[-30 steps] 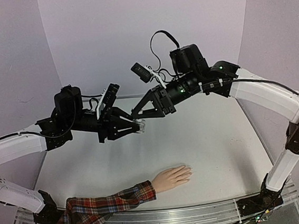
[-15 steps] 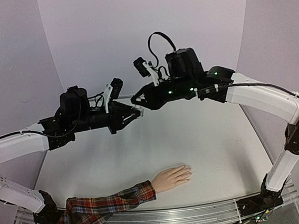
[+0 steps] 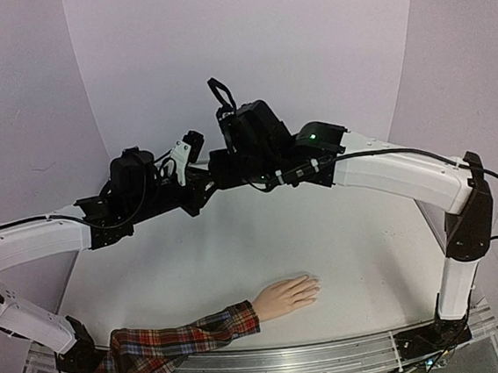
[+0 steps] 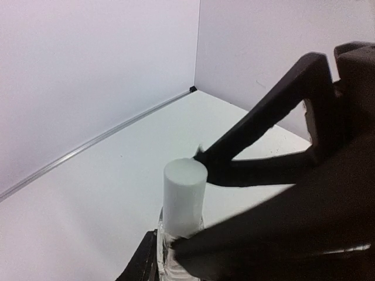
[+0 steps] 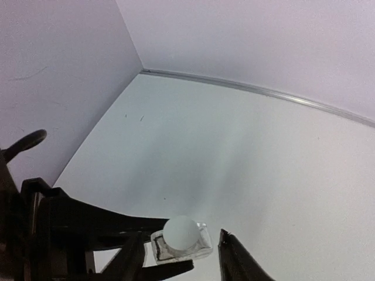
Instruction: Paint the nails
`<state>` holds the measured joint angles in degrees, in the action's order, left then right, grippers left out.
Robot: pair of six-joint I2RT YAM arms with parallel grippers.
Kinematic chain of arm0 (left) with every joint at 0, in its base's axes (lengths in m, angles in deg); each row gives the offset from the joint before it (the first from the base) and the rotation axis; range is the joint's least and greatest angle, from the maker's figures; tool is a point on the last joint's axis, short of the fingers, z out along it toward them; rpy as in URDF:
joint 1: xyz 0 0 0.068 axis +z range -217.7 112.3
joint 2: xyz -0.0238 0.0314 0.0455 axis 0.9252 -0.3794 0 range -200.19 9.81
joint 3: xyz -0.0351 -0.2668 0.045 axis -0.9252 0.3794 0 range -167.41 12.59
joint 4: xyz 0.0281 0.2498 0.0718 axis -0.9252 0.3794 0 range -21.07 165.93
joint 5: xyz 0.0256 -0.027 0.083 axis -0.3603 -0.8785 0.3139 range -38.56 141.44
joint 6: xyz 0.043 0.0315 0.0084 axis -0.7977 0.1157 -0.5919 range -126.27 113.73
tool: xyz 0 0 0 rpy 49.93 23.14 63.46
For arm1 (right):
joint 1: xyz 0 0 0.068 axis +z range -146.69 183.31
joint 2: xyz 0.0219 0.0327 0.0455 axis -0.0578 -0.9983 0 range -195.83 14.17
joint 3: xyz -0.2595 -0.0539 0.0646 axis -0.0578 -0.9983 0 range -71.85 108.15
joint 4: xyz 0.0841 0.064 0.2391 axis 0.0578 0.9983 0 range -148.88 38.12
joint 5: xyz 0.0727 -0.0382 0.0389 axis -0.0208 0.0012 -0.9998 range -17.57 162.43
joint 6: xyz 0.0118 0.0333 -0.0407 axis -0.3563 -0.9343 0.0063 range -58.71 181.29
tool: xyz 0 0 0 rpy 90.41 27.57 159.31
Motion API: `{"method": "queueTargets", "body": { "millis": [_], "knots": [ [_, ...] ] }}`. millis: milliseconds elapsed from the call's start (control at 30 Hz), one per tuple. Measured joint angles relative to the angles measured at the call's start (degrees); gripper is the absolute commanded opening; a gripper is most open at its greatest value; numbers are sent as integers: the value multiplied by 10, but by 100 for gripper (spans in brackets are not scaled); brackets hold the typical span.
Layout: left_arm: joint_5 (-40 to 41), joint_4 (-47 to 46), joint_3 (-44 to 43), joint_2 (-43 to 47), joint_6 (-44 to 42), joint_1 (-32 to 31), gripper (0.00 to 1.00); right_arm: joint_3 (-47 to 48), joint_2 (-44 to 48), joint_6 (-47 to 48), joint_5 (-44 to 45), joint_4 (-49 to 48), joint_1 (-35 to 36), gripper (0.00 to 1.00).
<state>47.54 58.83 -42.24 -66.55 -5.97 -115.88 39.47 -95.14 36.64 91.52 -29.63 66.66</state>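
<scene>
Your left gripper point(image 3: 200, 191) clamps the white-capped bottle point(image 5: 183, 249). Your right gripper point(image 3: 220, 168) stands parted beside its cap point(image 4: 184, 181). The nails point(image 3: 314, 288) lie well apart from both, at the tabletop's point(image 3: 370, 254) near edge.

Soft even light, faint shadows on the desk point(image 3: 237, 249); wrist views blurry up close, top view's edges bow.

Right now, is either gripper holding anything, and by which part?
The left gripper holds the small clear glass bottle with a white cap, jaws shut on its body below the cap. The right gripper holds nothing.
</scene>
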Motion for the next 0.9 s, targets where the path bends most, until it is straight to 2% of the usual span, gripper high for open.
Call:
{"method": "queueTargets", "body": {
  "millis": [67,200,333,467,567,633,733,833,867,900],
  "knots": [
    [-29,-8,23,20,-2,11,0,-1,10,15,-42,9,-2,71],
    [-126,-19,55,59,-8,15,0,-36,58,71,-179,13,-19,72],
    [-231,-23,58,81,-14,13,0,-82,117,129,-342,11,-48,63],
    [-331,-19,52,85,-16,12,0,-100,138,170,-452,8,-64,46],
    [-383,-9,40,84,-16,12,0,-105,139,190,-512,8,-66,28],
    [-407,-3,30,83,-16,12,0,-107,139,198,-544,8,-66,21],
    [-433,4,21,80,-6,12,0,-106,139,212,-575,7,-66,20],
    [-447,11,19,79,3,13,0,-106,137,223,-590,8,-66,25],
    [-451,11,19,78,2,13,0,-106,137,222,-595,9,-66,25],
    [-456,11,17,76,-2,13,0,-106,136,220,-601,9,-66,20]
  ]
}}
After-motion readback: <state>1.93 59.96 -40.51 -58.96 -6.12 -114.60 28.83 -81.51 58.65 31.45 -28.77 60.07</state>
